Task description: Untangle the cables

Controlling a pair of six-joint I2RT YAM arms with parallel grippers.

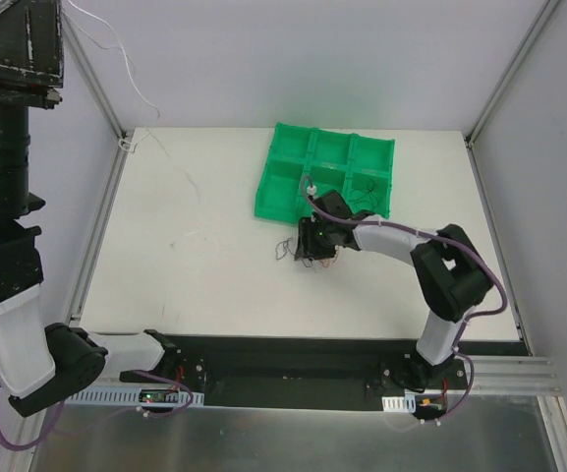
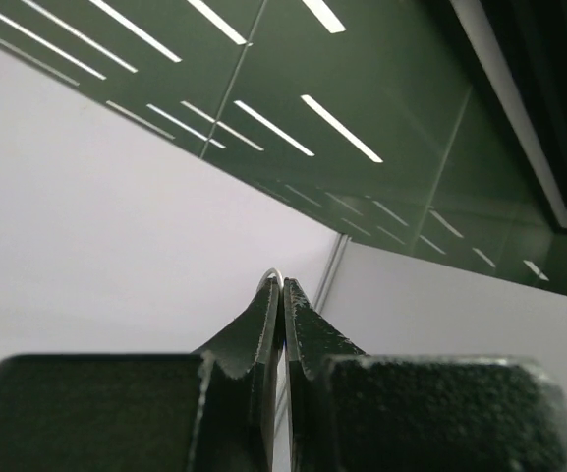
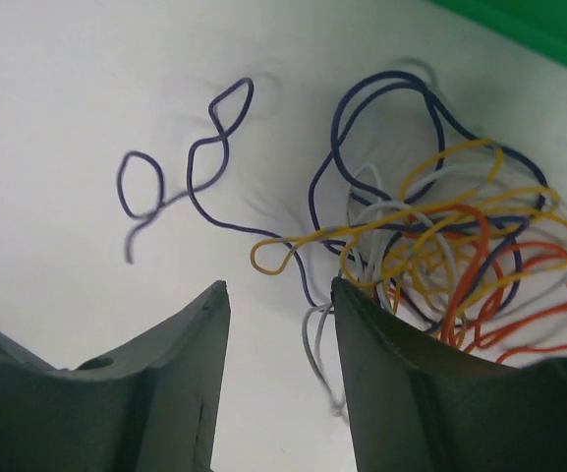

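Note:
A tangle of thin cables [image 3: 440, 246] in yellow, orange, white and dark purple lies on the white table, just in front of the green tray [image 1: 327, 172]. One dark purple cable [image 3: 204, 157] trails off to the left of it. My right gripper [image 3: 278, 295] is open just above the table at the tangle's near edge [image 1: 306, 256]. A white strand [image 3: 312, 339] lies between its fingers, close to the right one. My left gripper [image 2: 283, 285] is raised high at the far left, pointing at the ceiling. It is shut, with a thin white cable [image 2: 271, 274] looped over its tip.
A thin white wire [image 1: 131, 84] hangs from the top left down to the table's far left corner. The green tray's corner [image 3: 538, 20] shows just past the tangle. Frame posts stand at both far corners. The arm bases sit along the near edge.

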